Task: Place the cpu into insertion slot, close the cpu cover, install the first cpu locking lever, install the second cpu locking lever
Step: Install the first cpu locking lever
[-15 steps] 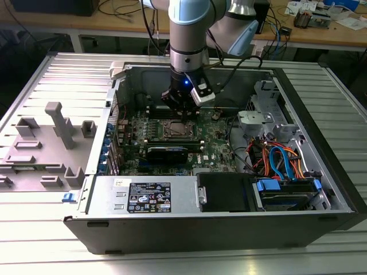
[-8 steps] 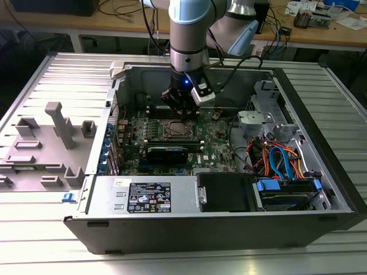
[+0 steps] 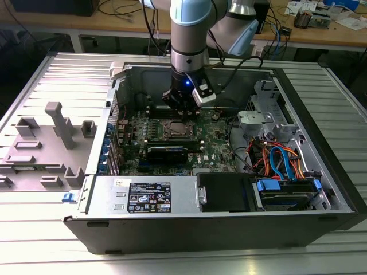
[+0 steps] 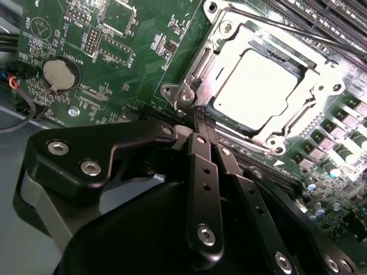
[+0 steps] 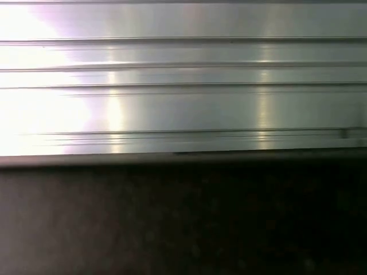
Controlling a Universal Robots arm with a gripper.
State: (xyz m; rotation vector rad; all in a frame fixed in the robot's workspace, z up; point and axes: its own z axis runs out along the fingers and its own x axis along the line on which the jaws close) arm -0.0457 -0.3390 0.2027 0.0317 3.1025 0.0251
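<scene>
In the exterior view an open computer case (image 3: 241, 229) lies on its side on a ribbed aluminium counter (image 3: 51, 252), taking up the centre and right of the frame. The arm comes down from the upper centre, and its claw (image 3: 182, 109) hangs inside the case just above the green motherboard (image 3: 215, 143). Directly below the claw, in the middle of the frame, sits the insertion slot (image 3: 174, 121) with the cpu (image 3: 174, 130) lying flat in it. A grey plastic fixture (image 3: 57, 134) stands on the counter at the exterior view's left. A power supply box (image 3: 146, 197) lies along the case's near edge. Blue and orange cables (image 3: 281, 157) coil at the exterior view's right.

In the second wrist view the claw (image 4: 200, 117) is clenched. Its black fingers (image 4: 203, 172) run together to a narrow tip right at one corner of the insertion slot (image 4: 172, 91). I cannot tell whether anything thin is pinched between them. The cpu (image 4: 261, 86) shows its bright metal top through the square opening of the cpu cover (image 4: 200, 69), which lies down flat over it. A round coin battery (image 4: 60, 74) sits on the motherboard (image 4: 143, 46) well apart from the slot.

The first wrist view looks onto the bright ribs of the counter (image 5: 183, 86) beside a dark surface (image 5: 183, 217).
</scene>
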